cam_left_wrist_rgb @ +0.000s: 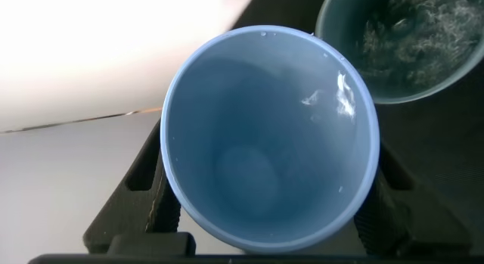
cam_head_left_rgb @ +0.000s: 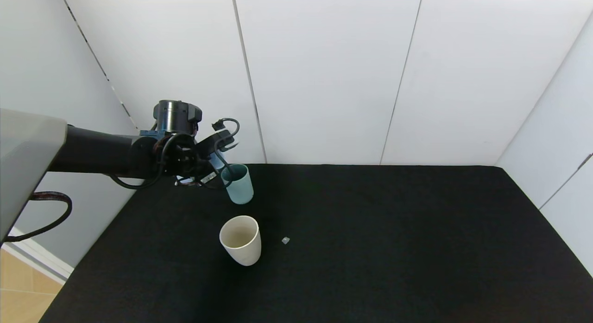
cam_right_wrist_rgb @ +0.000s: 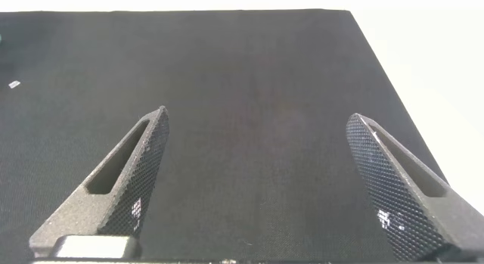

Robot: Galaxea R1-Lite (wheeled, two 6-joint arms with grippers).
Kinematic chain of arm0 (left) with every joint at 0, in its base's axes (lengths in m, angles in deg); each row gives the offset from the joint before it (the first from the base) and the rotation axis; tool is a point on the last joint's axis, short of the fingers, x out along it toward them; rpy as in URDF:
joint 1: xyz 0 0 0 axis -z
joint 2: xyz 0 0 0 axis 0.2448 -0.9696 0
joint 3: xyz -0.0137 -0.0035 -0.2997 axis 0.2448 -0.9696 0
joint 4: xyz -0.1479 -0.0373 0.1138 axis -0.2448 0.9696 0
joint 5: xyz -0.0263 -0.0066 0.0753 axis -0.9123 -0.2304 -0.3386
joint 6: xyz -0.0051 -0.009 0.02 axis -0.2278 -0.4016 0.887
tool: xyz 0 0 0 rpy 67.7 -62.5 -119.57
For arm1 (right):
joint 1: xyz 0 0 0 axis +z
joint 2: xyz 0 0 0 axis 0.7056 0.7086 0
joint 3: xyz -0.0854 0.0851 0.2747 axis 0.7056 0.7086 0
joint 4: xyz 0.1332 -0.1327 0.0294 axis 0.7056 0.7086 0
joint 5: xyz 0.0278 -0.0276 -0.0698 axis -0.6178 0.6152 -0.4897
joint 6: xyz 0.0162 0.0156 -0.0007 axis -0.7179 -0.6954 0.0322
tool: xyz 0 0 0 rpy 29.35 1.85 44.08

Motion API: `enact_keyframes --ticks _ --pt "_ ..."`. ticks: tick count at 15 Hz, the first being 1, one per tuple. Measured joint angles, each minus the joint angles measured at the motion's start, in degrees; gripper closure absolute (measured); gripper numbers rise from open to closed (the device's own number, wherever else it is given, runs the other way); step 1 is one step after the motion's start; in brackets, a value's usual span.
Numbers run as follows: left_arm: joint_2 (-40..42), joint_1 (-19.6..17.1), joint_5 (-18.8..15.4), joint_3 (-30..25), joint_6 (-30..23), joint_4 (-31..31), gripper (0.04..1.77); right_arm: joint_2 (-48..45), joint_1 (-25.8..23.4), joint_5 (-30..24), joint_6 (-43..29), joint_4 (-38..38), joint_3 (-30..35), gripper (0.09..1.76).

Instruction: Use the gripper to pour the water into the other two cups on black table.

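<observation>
White panel walls close in a matte black counter (cam_head_left_rgb: 370, 249), where the robot's left hand (cam_head_left_rgb: 217, 167) hangs at the far left corner, pinching a light blue cup (cam_left_wrist_rgb: 268, 135) between its black fingers (cam_left_wrist_rgb: 140, 196). The wrist view looks straight into that cup: it is tipped toward the teal-green cup (cam_head_left_rgb: 238, 184), whose mouth sits just beside and below the blue rim, with water (cam_left_wrist_rgb: 412, 41) churning inside it. A thin glint of liquid clings to the blue cup's lower wall, so little seems left to give. The cream-white cup (cam_head_left_rgb: 241, 239) stands upright nearer the robot, apart from the teal one, and appears to hold some liquid already, though its level is hard to read. A small pale speck (cam_head_left_rgb: 285, 240) lies on the counter just to its right. The right hand (cam_right_wrist_rgb: 257, 181) is parked well above bare counter, fingers spread wide, holding nothing.

The risks look plain enough. The two rims are close, and a drift of the arm could knock the teal cup over and spill what it holds. Tipping further with the lip off-centre would send the last drops onto the felt. The smooth blue cup, held only by its sides, might also slip in the pinch while tilted.
</observation>
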Motion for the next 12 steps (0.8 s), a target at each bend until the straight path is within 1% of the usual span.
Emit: enact_keyframes --ticks 3,6,9,12 --pt "0.72 -1.29 -4.01 -2.46 -4.18 -0.20 0.56 0.00 -0.05 0.00 0.00 -0.02 0.00 0.14" --pt "2.76 -3.04 -7.30 -6.57 -6.53 -2.10 0.56 0.00 -0.05 0.00 0.00 -0.02 0.00 0.14" --pt "6.25 -4.13 -9.92 -13.41 -7.61 -4.55 0.56 0.00 -0.05 0.02 0.00 -0.02 0.00 0.14" --pt "11.04 -4.27 -10.96 -22.09 -8.13 -9.30 0.56 0.00 -0.05 0.02 0.00 -0.02 0.00 0.14"
